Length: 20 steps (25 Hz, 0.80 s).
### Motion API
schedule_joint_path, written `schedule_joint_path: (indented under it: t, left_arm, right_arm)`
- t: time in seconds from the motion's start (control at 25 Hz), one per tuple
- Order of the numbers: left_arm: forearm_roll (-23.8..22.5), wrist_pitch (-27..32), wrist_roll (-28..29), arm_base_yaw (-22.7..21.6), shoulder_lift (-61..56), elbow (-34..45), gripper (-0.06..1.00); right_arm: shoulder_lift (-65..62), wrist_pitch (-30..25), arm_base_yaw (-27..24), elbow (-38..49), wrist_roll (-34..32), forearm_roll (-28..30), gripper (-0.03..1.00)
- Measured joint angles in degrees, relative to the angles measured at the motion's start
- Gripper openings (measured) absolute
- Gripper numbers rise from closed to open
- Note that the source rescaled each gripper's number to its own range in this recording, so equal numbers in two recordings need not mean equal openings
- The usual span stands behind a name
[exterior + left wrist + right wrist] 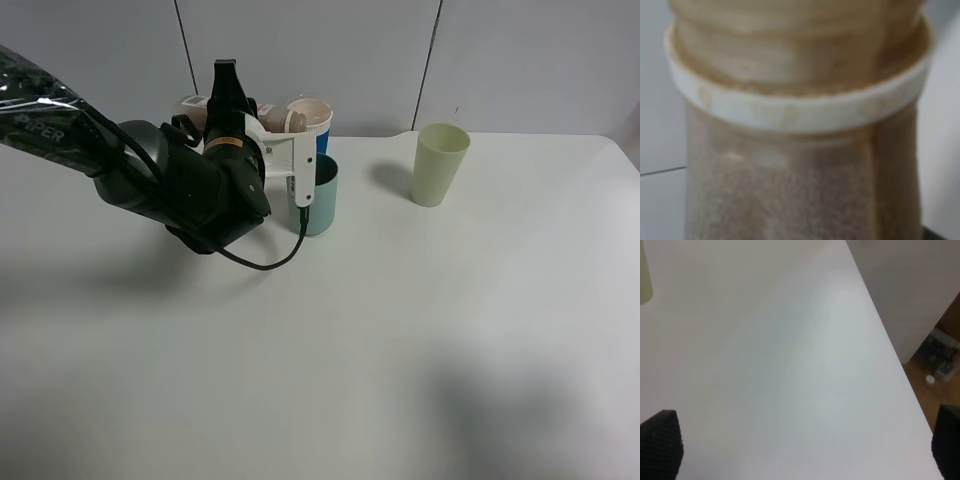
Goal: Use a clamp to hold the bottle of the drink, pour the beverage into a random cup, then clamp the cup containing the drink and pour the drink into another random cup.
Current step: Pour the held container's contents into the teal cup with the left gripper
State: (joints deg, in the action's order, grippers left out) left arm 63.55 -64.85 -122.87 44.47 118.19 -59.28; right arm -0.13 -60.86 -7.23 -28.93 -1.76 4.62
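1. Your left hand point(228, 105) is pinching the bottle point(275, 118). The bottle is tipped on its side, with its mouth above the teal cup point(322, 195).
2. The bottle looks light and thin. It may squash or slip, so hold its middle gently.
3. Your right hand point(800, 450) is spread wide over the bare worktop point(765, 365), with nothing in it.
4. You can see the left fingers. The close view is blurry. You cannot tell if drink is falling.
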Motion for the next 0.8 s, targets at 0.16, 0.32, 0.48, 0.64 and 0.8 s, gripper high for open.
schedule_joint_path:
  t: [0.16, 0.32, 0.48, 0.64, 0.8]
  left_arm:
    - [-0.05, -0.73, -1.41, 0.0, 0.0, 0.0, 0.04]
    - [-0.15, -1.03, -1.87, 0.0, 0.0, 0.0, 0.04]
    - [-0.17, -1.03, -2.96, 0.0, 0.0, 0.0, 0.04]
    - [-0.22, -1.09, -3.96, 0.0, 0.0, 0.0, 0.04]
    - [-0.36, -1.08, -4.26, 0.0, 0.0, 0.0, 0.04]
  right_arm:
    - [0.0, 0.0, 0.0, 0.0, 0.0, 0.0, 1.0]
    - [0.0, 0.0, 0.0, 0.0, 0.0, 0.0, 1.0]
    - [0.0, 0.0, 0.0, 0.0, -0.05, 0.0, 1.0]
    - [0.0, 0.0, 0.0, 0.0, -0.05, 0.0, 1.0]
    - [0.0, 0.0, 0.0, 0.0, -0.05, 0.0, 1.0]
